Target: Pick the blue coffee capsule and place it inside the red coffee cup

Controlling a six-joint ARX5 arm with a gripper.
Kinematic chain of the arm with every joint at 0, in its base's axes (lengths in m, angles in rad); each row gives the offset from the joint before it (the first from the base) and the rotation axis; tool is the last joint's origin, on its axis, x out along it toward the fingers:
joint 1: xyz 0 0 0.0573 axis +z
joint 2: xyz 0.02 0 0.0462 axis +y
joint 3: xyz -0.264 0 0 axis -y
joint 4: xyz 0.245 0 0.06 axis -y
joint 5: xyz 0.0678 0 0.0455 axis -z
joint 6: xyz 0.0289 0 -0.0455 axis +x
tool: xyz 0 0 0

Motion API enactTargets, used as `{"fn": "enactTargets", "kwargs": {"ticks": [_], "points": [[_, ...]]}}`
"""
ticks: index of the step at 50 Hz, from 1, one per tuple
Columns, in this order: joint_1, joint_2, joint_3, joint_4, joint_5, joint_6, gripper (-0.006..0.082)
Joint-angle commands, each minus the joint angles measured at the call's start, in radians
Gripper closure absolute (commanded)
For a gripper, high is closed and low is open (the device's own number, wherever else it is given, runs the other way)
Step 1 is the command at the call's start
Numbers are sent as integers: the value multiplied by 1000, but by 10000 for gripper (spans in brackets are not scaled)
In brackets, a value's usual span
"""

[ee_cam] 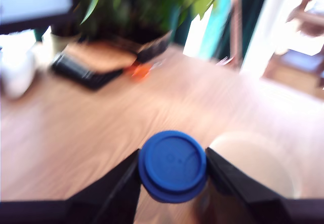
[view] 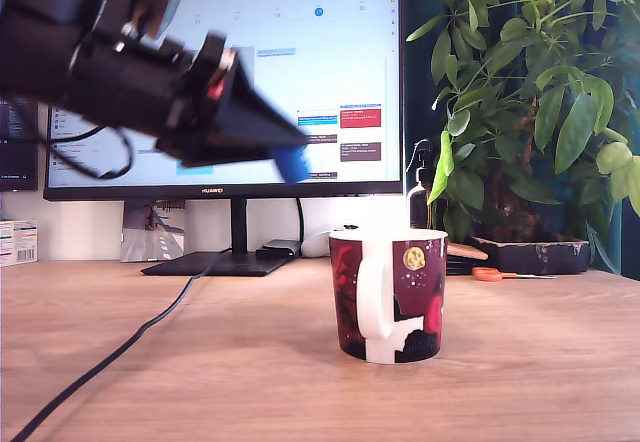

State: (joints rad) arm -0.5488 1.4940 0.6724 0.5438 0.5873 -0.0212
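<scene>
In the exterior view the black arm (view: 110,62) enters from the upper corner at about ten o'clock and slopes downward toward four o'clock, its body blurred. A green light glows on its casing. The arm narrows to a dark, wedge-shaped gripper (view: 285,152) that hangs in the air well above the counter (view: 200,372), in front of the monitor (view: 300,72). The gripper is clamped on the blue coffee capsule (view: 293,164), whose blue end sticks out from the tip.

The wrist view shows the grasp more plainly: the two black fingers (ee_cam: 121,183) press against opposite sides of the blue coffee capsule (ee_cam: 172,165), and the round, flat face of the capsule is turned toward the camera. Just beside it in that view lies the pale, blurred mouth of the red coffee cup (ee_cam: 258,165), below the gripper (ee_cam: 172,169).

In the exterior view the red coffee cup (view: 390,295) stands upright on the counter, at about five o'clock from the capsule and apart from it, with its white handle toward the camera and a yellow disc on its dark red side. A black cable (view: 120,347) trails across the wood from the monitor stand toward seven o'clock. A leafy plant (view: 530,92) stands at the exterior view's right, with orange-handled scissors (view: 495,274) lying near its pot.
</scene>
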Motion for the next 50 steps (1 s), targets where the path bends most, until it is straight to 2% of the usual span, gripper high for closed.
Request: {"fn": "enactTargets", "kwargs": {"ticks": [1, 17, 34, 50], "points": [[-42, 4, -4, -1, 12, -5, 605], [-158, 5, -1, -53, -16, -3, 605], [-168, 6, -1, -120, -84, 37, 605], [-174, 71, 0, -103, -86, 55, 605]]}}
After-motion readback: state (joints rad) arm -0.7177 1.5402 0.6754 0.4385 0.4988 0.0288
